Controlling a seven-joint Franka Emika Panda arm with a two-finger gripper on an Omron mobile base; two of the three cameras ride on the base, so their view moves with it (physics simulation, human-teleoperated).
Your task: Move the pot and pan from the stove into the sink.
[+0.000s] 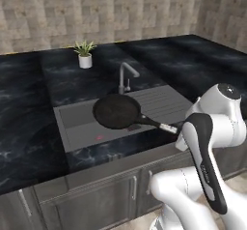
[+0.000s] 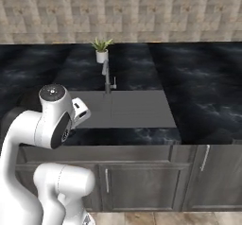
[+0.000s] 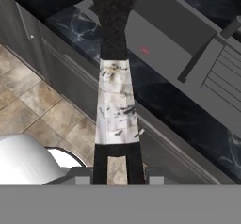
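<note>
The pan [image 1: 117, 111], shallow, black and round, hangs level over the sink [image 1: 79, 127]. Its straight handle [image 1: 161, 125] points right, and my gripper [image 1: 178, 131] is shut on the black tip, partly hidden behind my own forearm. In the hand view the handle [image 3: 116, 100] runs straight up from between my gripper [image 3: 116, 169] toward the dark pan body [image 3: 113, 2], with the grey sink [image 3: 169, 20] beyond it. The right base view has the sink [image 2: 132, 108] in the middle. The pot and the stove are out of view.
An arched grey faucet [image 1: 124, 77] stands behind the basin, and a small potted plant [image 1: 85, 55] sits farther back. A ribbed drainboard [image 1: 164, 101] lies right of the basin. Black marbled counter [image 1: 24, 108] surrounds it, above grey cabinet doors [image 1: 87, 200].
</note>
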